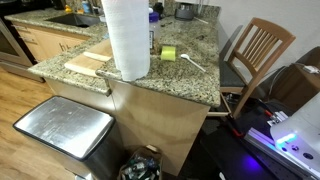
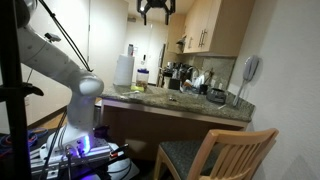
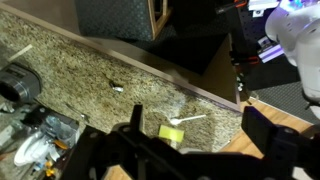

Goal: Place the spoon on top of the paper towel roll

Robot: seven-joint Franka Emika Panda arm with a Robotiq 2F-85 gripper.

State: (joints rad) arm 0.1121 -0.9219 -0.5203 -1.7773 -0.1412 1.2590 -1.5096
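Note:
The spoon (image 1: 192,63) is small and white and lies flat on the granite counter (image 1: 190,85), just beside a yellow-green sponge (image 1: 168,52). The tall white paper towel roll (image 1: 127,38) stands upright further along the counter and also shows in an exterior view (image 2: 124,70). My gripper (image 2: 156,10) hangs high above the counter, open and empty. In the wrist view the spoon (image 3: 187,121) and the yellow-green sponge (image 3: 171,132) lie far below, between the open fingers of my gripper (image 3: 197,128).
A flat wooden board (image 1: 88,63) lies next to the roll. Kitchen clutter and appliances stand at the back of the counter (image 2: 185,80). A steel bin (image 1: 65,130) stands on the floor in front of the counter, and a wooden chair (image 1: 255,55) at its end.

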